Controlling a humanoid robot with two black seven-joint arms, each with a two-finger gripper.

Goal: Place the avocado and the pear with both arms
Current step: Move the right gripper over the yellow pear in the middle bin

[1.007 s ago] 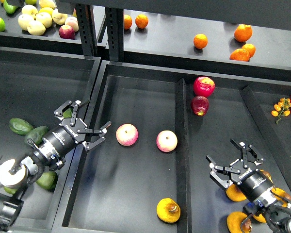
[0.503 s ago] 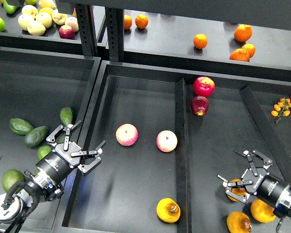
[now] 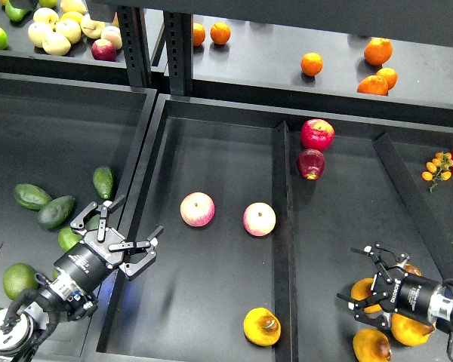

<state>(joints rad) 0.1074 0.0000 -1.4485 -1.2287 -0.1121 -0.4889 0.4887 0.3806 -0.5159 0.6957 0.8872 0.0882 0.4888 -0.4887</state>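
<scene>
From the head view, the left gripper point(image 3: 115, 235) hangs over the dark wall between the left bin and the middle tray point(image 3: 204, 317), its black fingers spread wide with nothing between them. To its left, on the floor of the left bin point(image 3: 53, 143), lie several smooth mid-green, egg-shaped avocados. The nearest avocado point(image 3: 103, 182) sits just beyond the gripper, its long axis running nearly away from the camera, the narrower end pointing to the far side. Two more avocados point(image 3: 56, 212) lie side by side further left, one slanting from upper left to lower right, the other from lower left to upper right.

In the middle tray rest two pink-and-yellow apples point(image 3: 198, 209), well apart from each other, and near the front edge a squat golden-yellow pear point(image 3: 262, 326) with its dark brown sunken spot turned up and to the right.

The right gripper point(image 3: 370, 288) reaches in from the right, low over the right compartment, its fingers open above a golden-orange pear point(image 3: 362, 291) that lies just under them; whether they touch it cannot be told. More golden pears point(image 3: 371, 346) crowd close by. Farther back in that compartment sit two red apples point(image 3: 318, 134), touching. On the rear shelf are bright oranges point(image 3: 378, 51) and pale yellow fruit point(image 3: 57, 32).

White lettering runs along both grippers' wrists but is too small to read.
</scene>
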